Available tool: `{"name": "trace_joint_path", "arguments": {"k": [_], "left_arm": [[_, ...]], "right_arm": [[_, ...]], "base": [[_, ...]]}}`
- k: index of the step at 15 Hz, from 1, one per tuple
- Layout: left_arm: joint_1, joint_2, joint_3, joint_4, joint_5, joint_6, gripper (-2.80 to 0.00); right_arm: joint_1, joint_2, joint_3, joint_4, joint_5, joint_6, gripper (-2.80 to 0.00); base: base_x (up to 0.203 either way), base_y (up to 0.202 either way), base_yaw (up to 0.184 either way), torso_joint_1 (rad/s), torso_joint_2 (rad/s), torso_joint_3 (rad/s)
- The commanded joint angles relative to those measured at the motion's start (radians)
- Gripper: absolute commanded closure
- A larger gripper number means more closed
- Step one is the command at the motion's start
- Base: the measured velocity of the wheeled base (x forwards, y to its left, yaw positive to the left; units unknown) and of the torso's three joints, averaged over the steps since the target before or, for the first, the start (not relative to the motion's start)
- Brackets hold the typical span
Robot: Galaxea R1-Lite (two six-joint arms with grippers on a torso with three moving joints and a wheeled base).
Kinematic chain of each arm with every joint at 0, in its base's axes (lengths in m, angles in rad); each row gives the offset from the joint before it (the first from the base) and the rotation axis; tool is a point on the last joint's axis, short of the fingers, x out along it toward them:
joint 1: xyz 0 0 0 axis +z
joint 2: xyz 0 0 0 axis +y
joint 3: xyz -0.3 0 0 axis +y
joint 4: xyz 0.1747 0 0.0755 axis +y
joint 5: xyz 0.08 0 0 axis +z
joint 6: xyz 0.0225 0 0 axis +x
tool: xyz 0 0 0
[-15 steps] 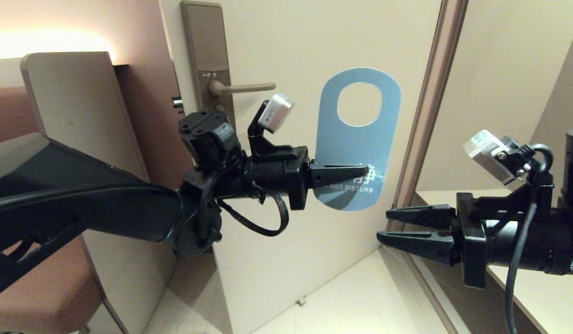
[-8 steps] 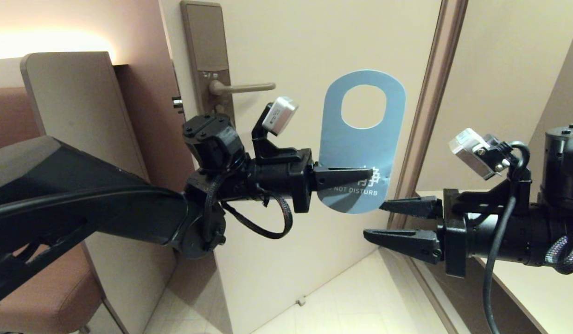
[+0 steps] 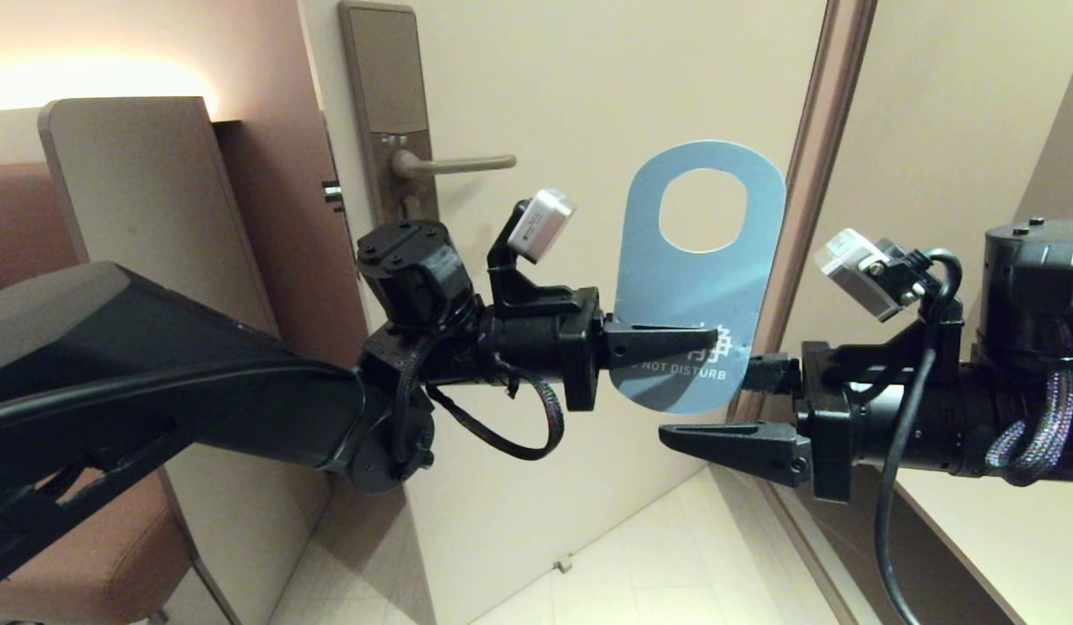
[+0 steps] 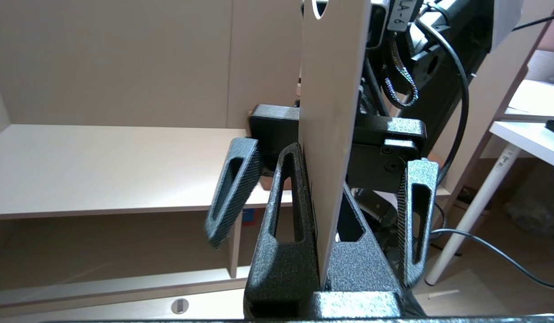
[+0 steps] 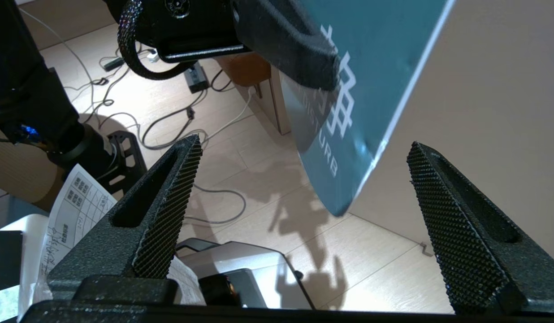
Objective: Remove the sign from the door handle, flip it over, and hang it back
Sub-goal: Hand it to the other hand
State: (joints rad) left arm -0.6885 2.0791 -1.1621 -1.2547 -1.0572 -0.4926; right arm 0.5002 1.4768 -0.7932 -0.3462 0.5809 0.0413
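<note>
One sign [image 3: 700, 286], one door handle [image 3: 454, 162], two grippers on my screens. The sign is off the handle and held in the air in front of the door [image 3: 545, 78], to the right of the handle and well apart from it. Its long axis runs upright with a slight lean, the round hole at the top, the rounded lower end down. The blue face with DO NOT DISTURB is towards my head camera; the white face shows edge-on in the left wrist view.

Left gripper [image 3: 706, 334]: pressed together on the lower part of the sign, reaching in level from the left, its fingers [image 4: 286, 211] clamping the card from both sides.

Right gripper [image 3: 701, 404]: spread wide, coming in level from the right at the sign's lower right edge. One finger [image 3: 732, 438] sits below the card; the other is partly hidden behind it. Neither touches the card.

Door handle: one lever, lying level on its tall lock plate [image 3: 385, 87], bare.
</note>
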Motion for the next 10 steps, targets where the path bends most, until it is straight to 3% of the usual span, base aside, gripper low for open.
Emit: {"name": "trace_joint_path", "arguments": {"k": [1,10], "left_arm": [[-0.018,0.010,-0.001,-0.008,0.006,-0.003,0.00],[-0.034,0.035,-0.053,-0.015,0.043,-0.013,0.00]], "right_arm": [[0.001,0.002,-0.006,-0.002,0.005,0.000,-2.80],[0.000,0.005,-0.006,-0.003,0.022,0.000,-2.80]], "base": [[0.000,0.000,0.000,0.000,0.00,0.000],[0.000,0.000,0.000,0.000,0.00,0.000]]}}
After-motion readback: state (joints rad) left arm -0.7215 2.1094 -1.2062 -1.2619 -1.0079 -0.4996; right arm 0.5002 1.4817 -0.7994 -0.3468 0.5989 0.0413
